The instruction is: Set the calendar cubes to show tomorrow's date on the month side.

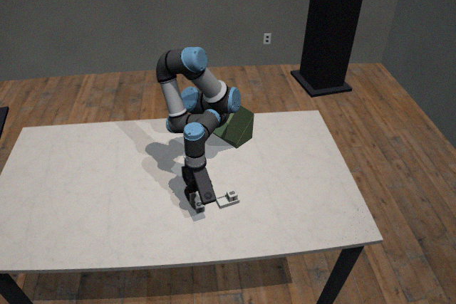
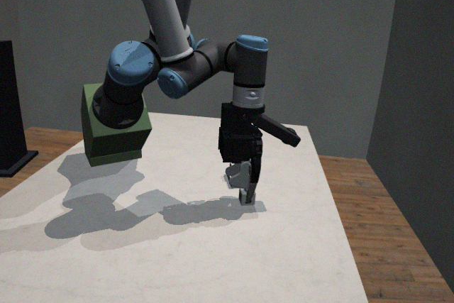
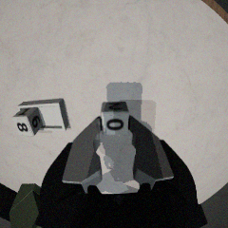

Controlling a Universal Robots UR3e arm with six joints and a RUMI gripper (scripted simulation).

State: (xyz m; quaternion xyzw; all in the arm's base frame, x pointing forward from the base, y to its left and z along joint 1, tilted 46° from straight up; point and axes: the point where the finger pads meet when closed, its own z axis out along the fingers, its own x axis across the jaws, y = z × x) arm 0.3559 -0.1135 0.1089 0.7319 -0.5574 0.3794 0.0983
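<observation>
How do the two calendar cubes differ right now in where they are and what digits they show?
The cube in the gripper is pinched between the fingers, outside the tray; the other cube sits at the tray's end, untouched. The held cube shows a 0 toward the wrist camera; the tray cube shows an 8 and, on a neighbouring face, a 6 or 9. Both are small pale cubes with dark digits.
</observation>
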